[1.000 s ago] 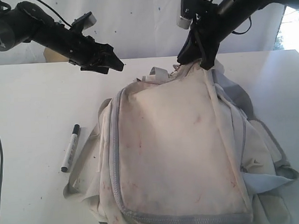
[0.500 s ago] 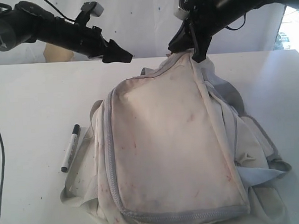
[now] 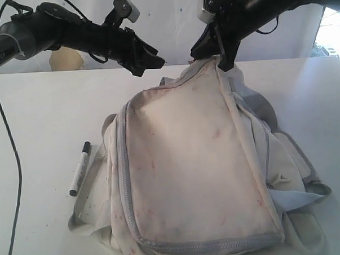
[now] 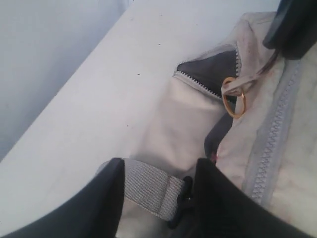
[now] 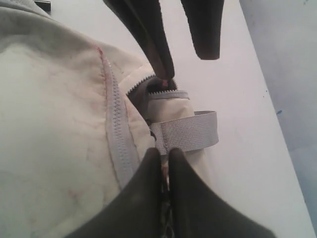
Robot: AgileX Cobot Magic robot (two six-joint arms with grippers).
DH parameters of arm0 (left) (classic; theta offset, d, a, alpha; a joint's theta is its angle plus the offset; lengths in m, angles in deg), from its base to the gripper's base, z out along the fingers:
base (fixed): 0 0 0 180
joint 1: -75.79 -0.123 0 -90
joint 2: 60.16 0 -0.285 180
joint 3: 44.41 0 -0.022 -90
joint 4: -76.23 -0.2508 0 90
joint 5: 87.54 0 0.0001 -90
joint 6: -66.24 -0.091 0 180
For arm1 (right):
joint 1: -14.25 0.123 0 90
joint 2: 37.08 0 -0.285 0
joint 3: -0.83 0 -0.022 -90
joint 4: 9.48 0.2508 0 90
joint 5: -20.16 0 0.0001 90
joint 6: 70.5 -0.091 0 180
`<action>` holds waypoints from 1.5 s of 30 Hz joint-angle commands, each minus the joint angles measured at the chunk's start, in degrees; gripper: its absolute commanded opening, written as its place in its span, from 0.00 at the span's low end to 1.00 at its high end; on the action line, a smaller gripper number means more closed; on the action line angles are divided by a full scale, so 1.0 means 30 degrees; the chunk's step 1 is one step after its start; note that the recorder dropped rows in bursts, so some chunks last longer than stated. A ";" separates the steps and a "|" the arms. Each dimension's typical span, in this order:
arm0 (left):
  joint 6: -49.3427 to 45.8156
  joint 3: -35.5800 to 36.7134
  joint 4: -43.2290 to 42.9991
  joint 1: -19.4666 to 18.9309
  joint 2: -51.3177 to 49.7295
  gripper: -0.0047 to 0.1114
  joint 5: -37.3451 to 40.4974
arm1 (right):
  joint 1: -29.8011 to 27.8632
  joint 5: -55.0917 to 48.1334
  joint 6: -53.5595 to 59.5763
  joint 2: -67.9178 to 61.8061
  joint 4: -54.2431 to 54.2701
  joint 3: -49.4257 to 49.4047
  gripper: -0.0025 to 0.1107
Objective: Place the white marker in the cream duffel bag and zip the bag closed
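White marker (image 3: 80, 168) lies on the bench (image 3: 34, 122) just left of the cream duffel bag (image 3: 194, 160). Left gripper (image 3: 157, 60): fingers part open astride a grey webbing strap (image 4: 148, 187), clamping nothing. Right gripper (image 3: 222, 62): fingers pinched shut on the bag's raised edge; fabric may slip, collapsing the opening.

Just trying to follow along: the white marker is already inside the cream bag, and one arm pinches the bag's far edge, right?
Not quite. The exterior view shows the white marker lying on the table beside the cream bag, not inside it. The right gripper does pinch the bag's far edge.
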State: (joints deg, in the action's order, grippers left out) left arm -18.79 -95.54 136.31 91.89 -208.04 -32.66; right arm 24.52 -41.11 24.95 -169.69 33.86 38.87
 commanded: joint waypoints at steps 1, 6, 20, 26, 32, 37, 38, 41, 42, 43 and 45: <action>-0.1219 -0.0120 -0.0520 0.0007 0.0228 0.43 0.0028 | 0.0004 -0.0129 0.0286 0.0021 0.1182 0.0092 0.02; -0.2152 -0.0120 -0.2513 0.0007 0.0228 0.43 -0.0187 | 0.0004 -0.0134 0.0286 0.0021 0.1161 0.0053 0.02; -0.2985 -0.0120 -0.3322 0.0007 0.0228 0.28 -0.0177 | 0.0004 -0.0310 0.0798 -0.0026 0.3500 0.0053 0.02; -0.3885 -0.0120 -0.3284 0.0007 0.0228 0.28 -0.0712 | 0.0462 -0.0188 0.2546 -0.0538 0.4869 0.0053 0.02; -0.3929 -0.0120 -0.3119 0.0007 0.0228 0.28 -0.1881 | 0.0870 0.2180 0.2794 -0.1064 0.5092 0.0053 0.02; -0.4832 -0.0120 -0.1430 0.0007 0.0228 0.28 -0.1881 | 0.0942 0.2484 0.2794 -0.1607 0.5055 0.0053 0.02; -0.5005 -0.0120 -0.0940 0.0007 0.0228 0.28 -0.1881 | 0.0942 0.2484 0.2794 -0.1671 0.5055 0.0053 0.02; -0.5052 -0.0120 -0.0657 0.0007 0.0228 0.28 -0.1379 | 0.0942 0.2573 0.2838 -0.1775 0.5055 0.0053 0.02; -0.5052 -0.0120 -0.0657 0.0007 0.0228 0.28 -0.1133 | 0.0942 0.2567 0.3144 -0.1775 0.5055 0.0053 0.02; -0.5052 -0.0120 -0.0657 0.0007 0.0228 0.28 -0.0851 | 0.0942 0.2567 0.3485 -0.1792 0.5096 0.0053 0.02; -0.5064 -0.0120 -0.0622 0.0007 0.0228 0.28 0.0025 | 0.0991 0.2610 0.3808 -0.1792 0.5243 0.0053 0.02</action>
State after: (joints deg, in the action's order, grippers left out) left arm -33.74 -95.54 132.99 91.89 -208.04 -35.79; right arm 27.28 -33.60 34.23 -175.25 47.96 38.87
